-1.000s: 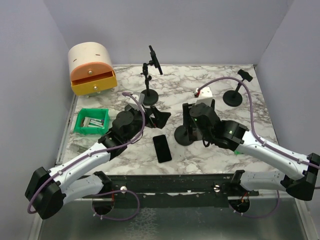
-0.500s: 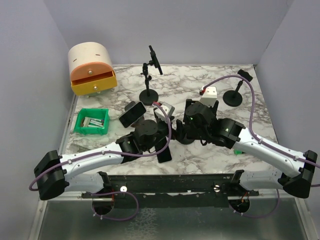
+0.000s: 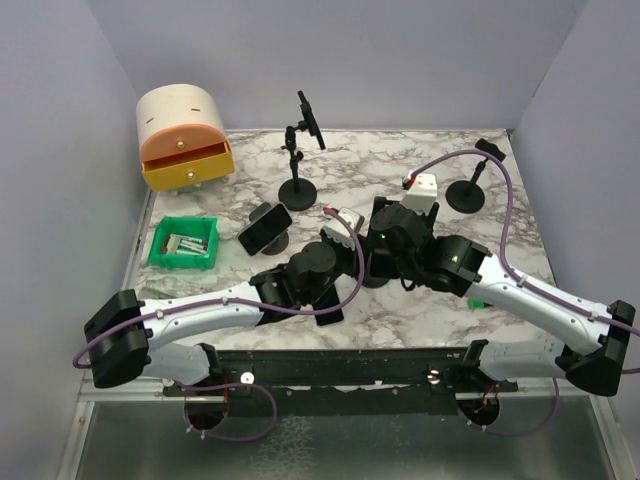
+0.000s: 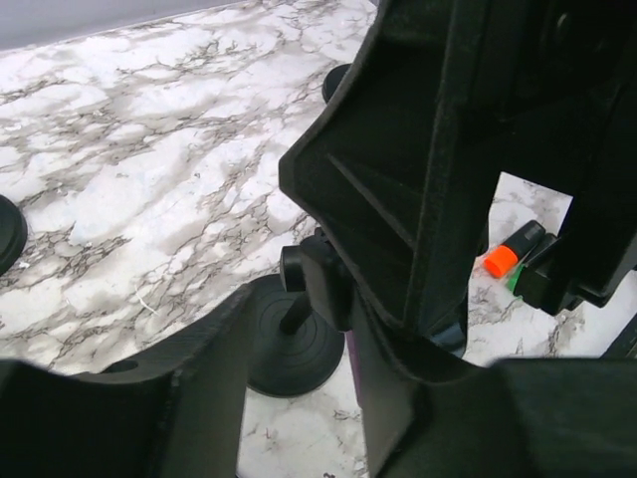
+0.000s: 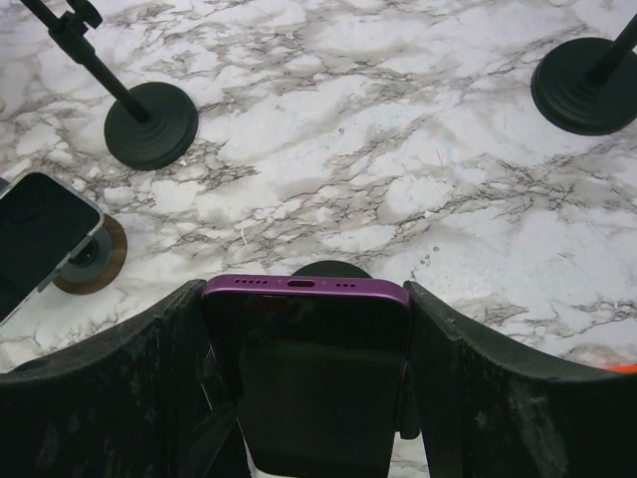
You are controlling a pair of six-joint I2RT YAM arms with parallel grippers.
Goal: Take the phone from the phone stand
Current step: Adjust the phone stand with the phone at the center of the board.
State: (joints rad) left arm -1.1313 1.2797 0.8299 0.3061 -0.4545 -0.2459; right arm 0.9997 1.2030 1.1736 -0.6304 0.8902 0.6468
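The purple-edged, dark-screened phone (image 5: 305,291) sits on the black round-based stand (image 4: 291,357) near the middle of the white marbled surface (image 4: 129,189). The right hand (image 5: 304,329) is clamped on it, with 1 black finger against each side edge. The left hand (image 4: 299,314) is high at the stand, its 2 fingers apart on either side of the thin stem. Whether they pinch the stem I cannot tell. Another dark phone (image 5: 38,234) rests tilted on a brown disc (image 5: 105,264) off to the left.

Purple phone (image 5: 304,314) upright over black round-base stand (image 4: 294,354).
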